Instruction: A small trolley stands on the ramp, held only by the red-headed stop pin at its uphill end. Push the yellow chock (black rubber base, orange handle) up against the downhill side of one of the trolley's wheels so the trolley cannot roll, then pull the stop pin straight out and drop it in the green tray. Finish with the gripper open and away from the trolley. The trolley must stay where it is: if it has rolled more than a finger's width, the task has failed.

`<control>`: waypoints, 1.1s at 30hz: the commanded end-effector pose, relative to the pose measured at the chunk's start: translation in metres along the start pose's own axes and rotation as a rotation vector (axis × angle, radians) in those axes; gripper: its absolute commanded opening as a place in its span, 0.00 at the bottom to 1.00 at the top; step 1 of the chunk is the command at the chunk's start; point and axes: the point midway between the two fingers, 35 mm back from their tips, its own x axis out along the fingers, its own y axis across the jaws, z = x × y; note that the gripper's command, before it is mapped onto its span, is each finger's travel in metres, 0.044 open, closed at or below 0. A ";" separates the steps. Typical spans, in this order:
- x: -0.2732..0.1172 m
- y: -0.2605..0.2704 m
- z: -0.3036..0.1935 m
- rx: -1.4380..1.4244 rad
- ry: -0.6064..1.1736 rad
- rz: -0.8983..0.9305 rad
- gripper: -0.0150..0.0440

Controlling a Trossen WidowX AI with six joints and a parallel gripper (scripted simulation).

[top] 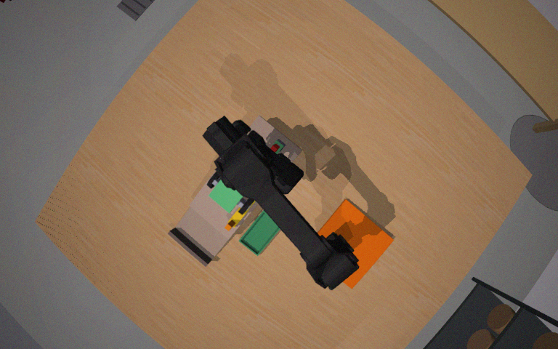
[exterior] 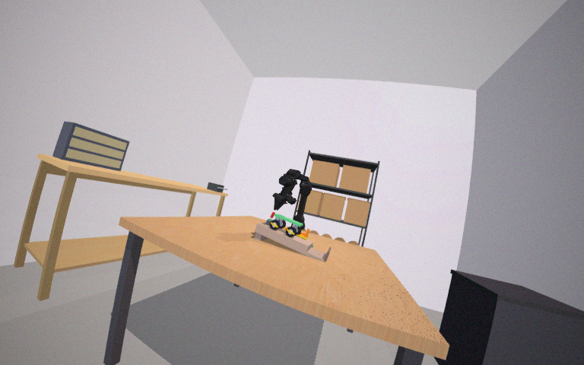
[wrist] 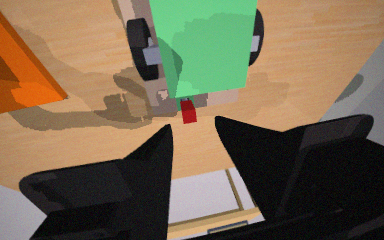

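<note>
The green trolley (top: 225, 196) (exterior: 288, 219) (wrist: 205, 50) stands on the pale ramp (top: 201, 222) (exterior: 318, 252) (wrist: 225, 96). The red-headed stop pin (top: 275, 147) (exterior: 271, 215) (wrist: 188, 112) stands at its uphill end. The yellow chock (top: 237, 218) (exterior: 303, 235) is at the downhill side of a lower wheel on the tray side; exact contact is too small to tell. The green tray (top: 261, 232) lies beside the ramp, partly under the arm. My gripper (exterior: 276, 209) (wrist: 193, 124) is partly open and empty, above the uphill end, with the pin head beyond and between its fingertips in the wrist view.
An orange plate (top: 370, 251) (wrist: 30, 75) lies under the arm's base. The ramp has a dark end stop (top: 189, 246) at its downhill end. The arm (top: 288, 222) passes over the tray and trolley in the top view. A side bench and shelf stand away from the table.
</note>
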 end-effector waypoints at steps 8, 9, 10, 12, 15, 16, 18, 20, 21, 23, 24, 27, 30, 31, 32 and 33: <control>0.018 0.001 0.000 -0.004 0.002 0.005 0.58; 0.019 0.001 0.000 -0.004 0.002 0.005 0.58; 0.019 0.001 0.000 -0.004 0.002 0.005 0.58; 0.020 0.001 0.000 -0.004 0.002 0.005 0.58; 0.022 0.001 0.000 -0.004 0.002 0.005 0.58; 0.023 0.001 0.000 -0.004 0.002 0.005 0.58; 0.026 0.001 -0.001 -0.004 0.002 0.005 0.58; 0.029 0.000 -0.001 -0.004 0.002 0.005 0.58; 0.031 0.000 -0.001 -0.004 0.002 0.005 0.58; 0.034 0.000 -0.001 -0.004 0.002 0.004 0.58; 0.036 0.000 -0.001 -0.004 0.002 0.004 0.58; 0.040 0.000 -0.001 -0.004 0.003 0.004 0.58; 0.044 0.000 -0.001 -0.004 0.003 0.004 0.58; 0.046 0.000 -0.001 -0.004 0.003 0.004 0.58; 0.047 0.000 -0.001 -0.004 0.003 0.004 0.58; 0.049 0.000 -0.001 -0.004 0.003 0.004 0.58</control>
